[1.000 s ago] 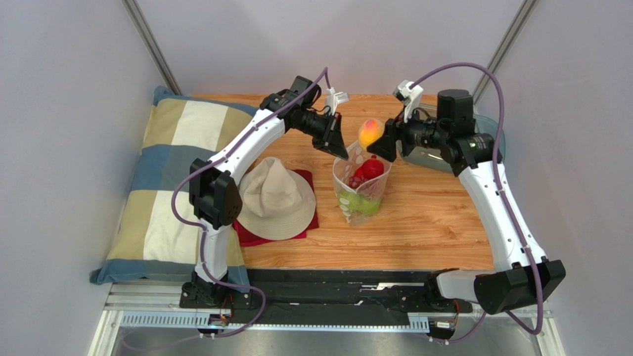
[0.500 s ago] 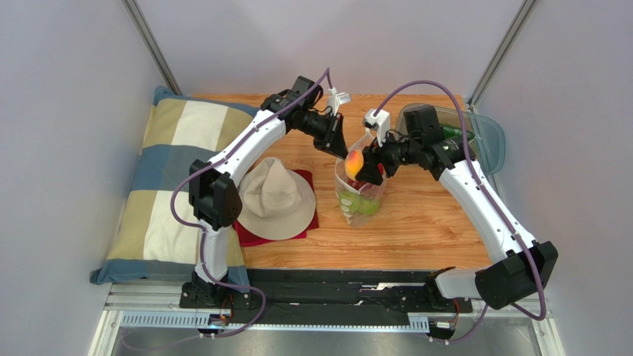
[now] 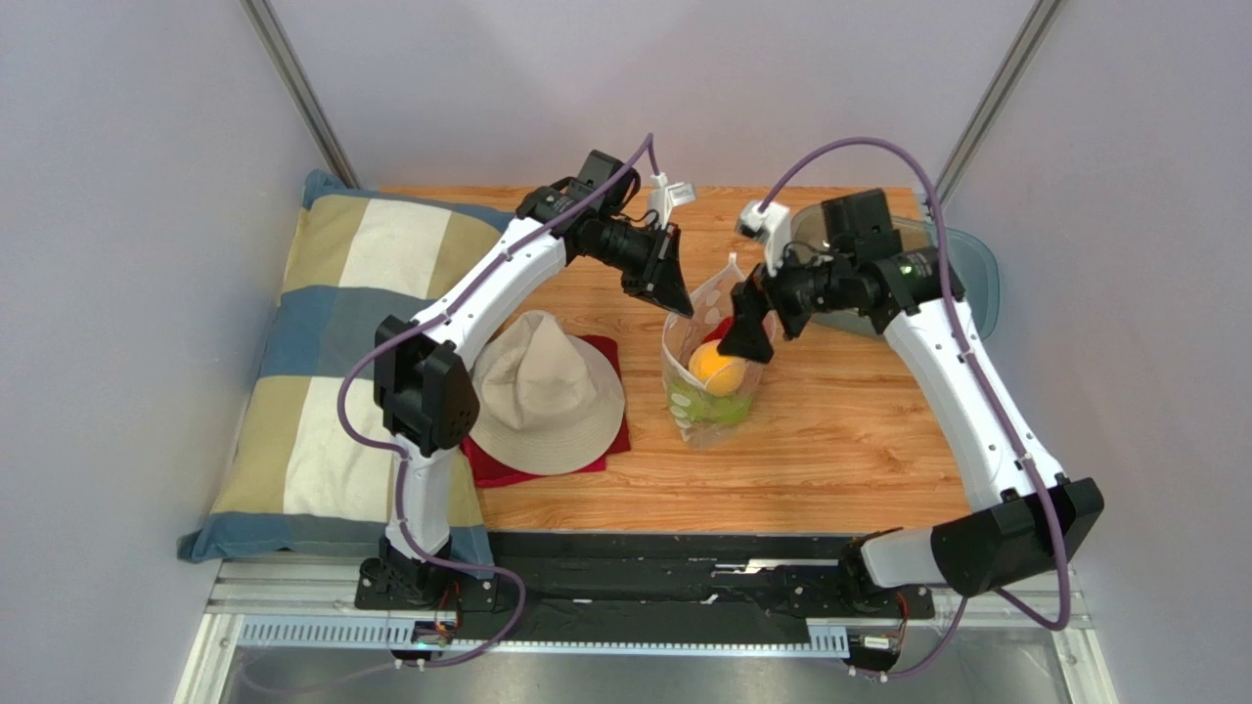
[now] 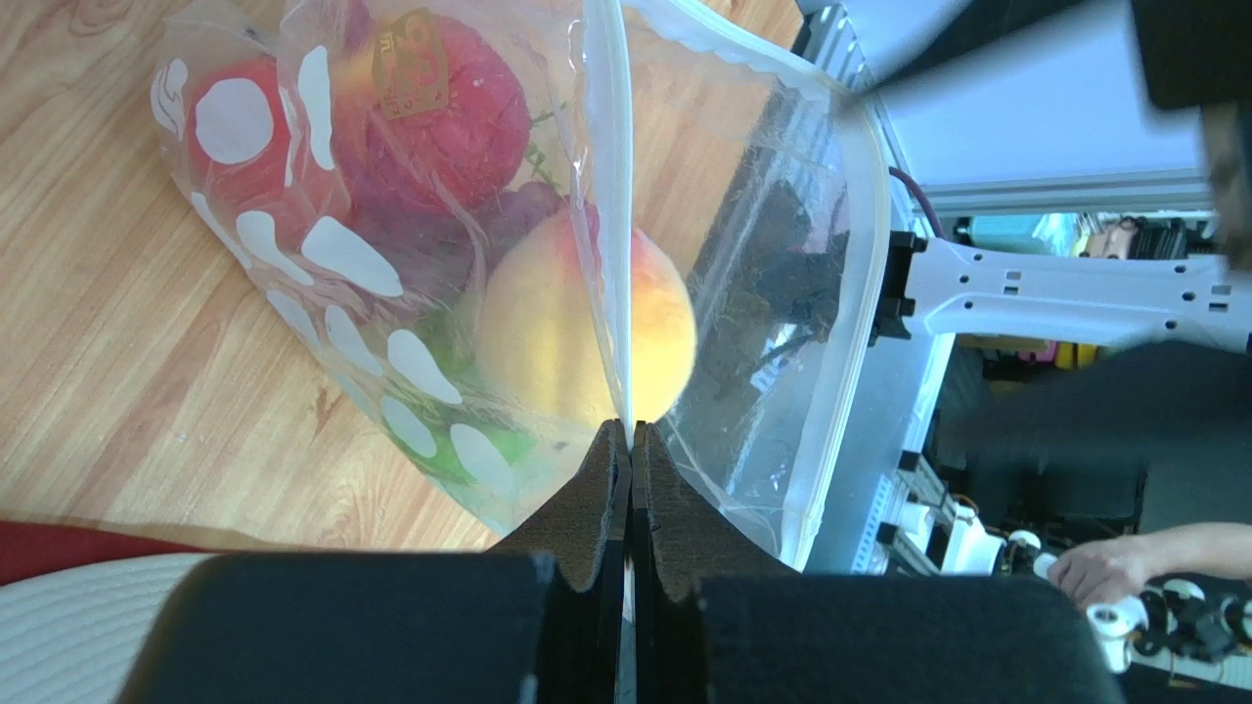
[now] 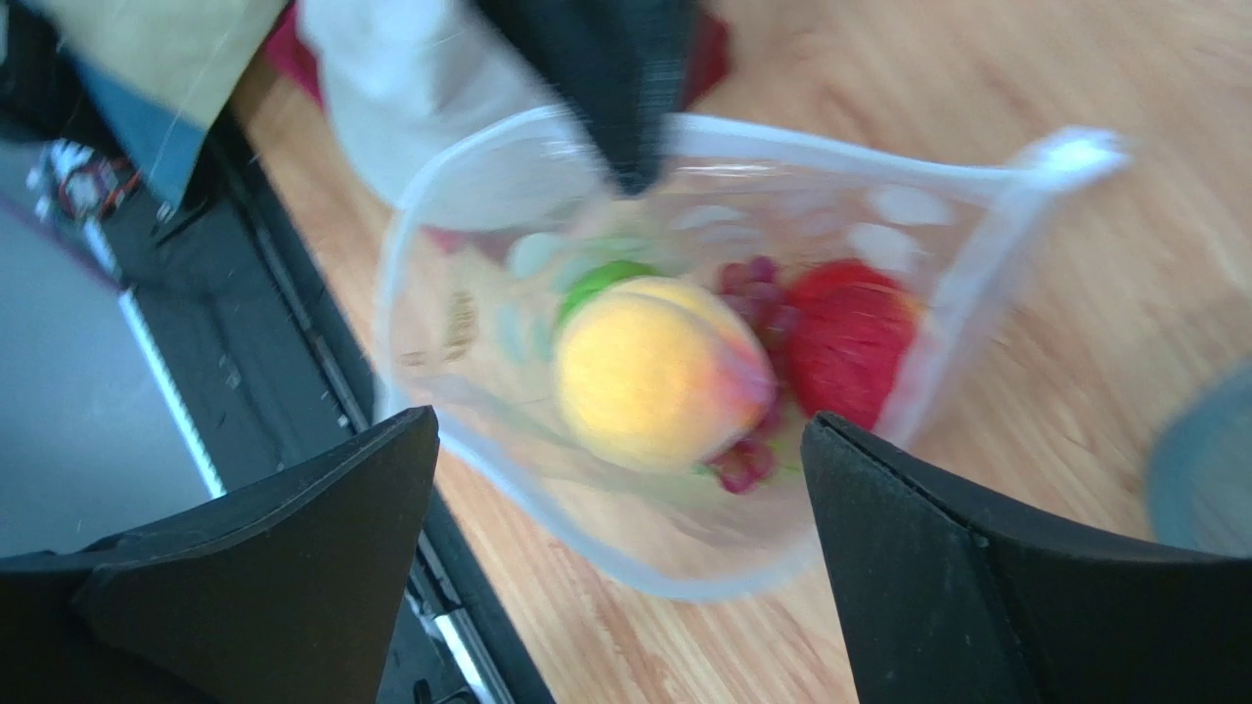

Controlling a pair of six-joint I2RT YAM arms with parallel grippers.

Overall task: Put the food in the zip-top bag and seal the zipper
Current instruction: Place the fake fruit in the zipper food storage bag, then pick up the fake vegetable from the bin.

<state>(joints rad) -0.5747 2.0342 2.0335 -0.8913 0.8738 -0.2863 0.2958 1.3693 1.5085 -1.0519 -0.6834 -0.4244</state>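
Observation:
The zip-top bag (image 3: pixel 710 393) stands open-mouthed on the wooden table, clear with white dots. My left gripper (image 3: pixel 679 302) is shut on its left rim, the plastic wall pinched between the fingertips (image 4: pixel 606 467). The zipper (image 4: pixel 870 250) runs along the open mouth. My right gripper (image 3: pixel 747 332) hangs open just above the mouth, holding nothing. Inside the bag lie the orange ball (image 5: pixel 654 374), a red ball (image 5: pixel 845 338), purple grapes (image 5: pixel 742 462) and a green ball (image 5: pixel 610 279). From above the orange ball (image 3: pixel 716 367) sits on top of the food.
A beige hat (image 3: pixel 547 389) lies on a red cloth (image 3: pixel 493 467) left of the bag. A checked pillow (image 3: pixel 331 352) covers the table's left edge. A grey translucent tray (image 3: pixel 970 276) sits at the back right, partly behind my right arm.
My right gripper carried the orange ball over the bag's mouth, opened, and the ball dropped inside onto the other fruit. My left gripper kept its hold on the rim.

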